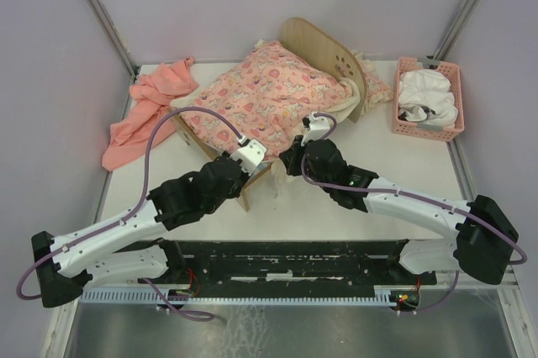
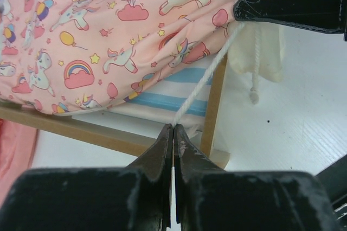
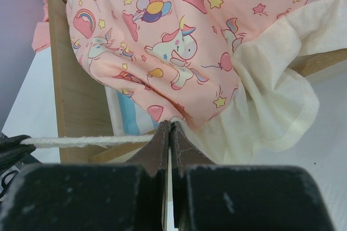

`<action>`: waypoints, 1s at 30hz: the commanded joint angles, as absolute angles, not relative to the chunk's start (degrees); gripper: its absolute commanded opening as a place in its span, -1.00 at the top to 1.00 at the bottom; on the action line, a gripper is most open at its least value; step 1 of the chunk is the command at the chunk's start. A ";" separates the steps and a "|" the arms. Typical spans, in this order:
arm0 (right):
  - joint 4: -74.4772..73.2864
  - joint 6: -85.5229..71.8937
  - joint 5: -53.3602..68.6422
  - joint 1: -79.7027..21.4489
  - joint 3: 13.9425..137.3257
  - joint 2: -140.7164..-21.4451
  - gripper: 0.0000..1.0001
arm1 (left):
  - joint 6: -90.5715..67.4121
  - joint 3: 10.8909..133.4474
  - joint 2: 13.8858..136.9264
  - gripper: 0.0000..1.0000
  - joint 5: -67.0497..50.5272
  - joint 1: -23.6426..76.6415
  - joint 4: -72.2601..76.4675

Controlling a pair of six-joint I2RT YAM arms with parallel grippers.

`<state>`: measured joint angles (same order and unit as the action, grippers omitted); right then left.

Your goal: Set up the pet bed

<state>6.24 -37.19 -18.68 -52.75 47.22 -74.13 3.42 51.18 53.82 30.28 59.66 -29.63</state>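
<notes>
The pet bed (image 1: 324, 49) stands at the table's back middle, light wood with a rounded headboard. A pink unicorn-print cushion (image 1: 269, 93) lies on it over a cream cloth (image 1: 346, 106). The blue-and-white striped base (image 2: 173, 101) shows under the cushion. My left gripper (image 1: 267, 165) and right gripper (image 1: 288, 159) meet at the bed's near corner. In the left wrist view my left gripper (image 2: 173, 127) is shut on a white cord (image 2: 206, 79) that runs taut to the right gripper's black body. In the right wrist view my right gripper (image 3: 169, 124) is shut on the same cord (image 3: 81, 141).
A salmon-pink cloth (image 1: 147, 110) lies crumpled at the back left. A pink plastic basket (image 1: 402, 127) with white cloth (image 1: 429, 97) stands at the back right. A second cord end with a knot (image 2: 254, 98) hangs by the bed's wooden corner post (image 2: 212, 111).
</notes>
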 commanded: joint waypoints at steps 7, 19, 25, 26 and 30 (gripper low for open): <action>5.08 -36.20 -22.20 -51.94 47.89 -74.27 0.96 | -7.54 44.57 55.66 0.95 33.49 59.44 -23.64; 4.82 -35.92 -21.71 -51.94 48.47 -75.13 0.96 | -15.92 40.78 58.15 0.95 36.94 57.90 -18.13; 5.11 -34.59 -19.97 -51.94 49.65 -77.29 0.90 | -25.78 40.82 59.24 0.76 34.05 57.50 -20.06; 5.18 -34.24 -19.20 -51.94 50.02 -77.68 0.87 | -26.73 41.36 59.46 0.66 33.86 57.48 -21.10; 5.20 -32.13 -15.17 -51.94 51.54 -78.69 0.80 | -29.38 44.22 59.49 0.38 35.42 57.51 -25.21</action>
<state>4.58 -35.27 -18.37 -52.29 47.79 -78.06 -22.22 41.30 59.02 34.33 57.82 -20.43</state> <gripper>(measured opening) 0.085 0.252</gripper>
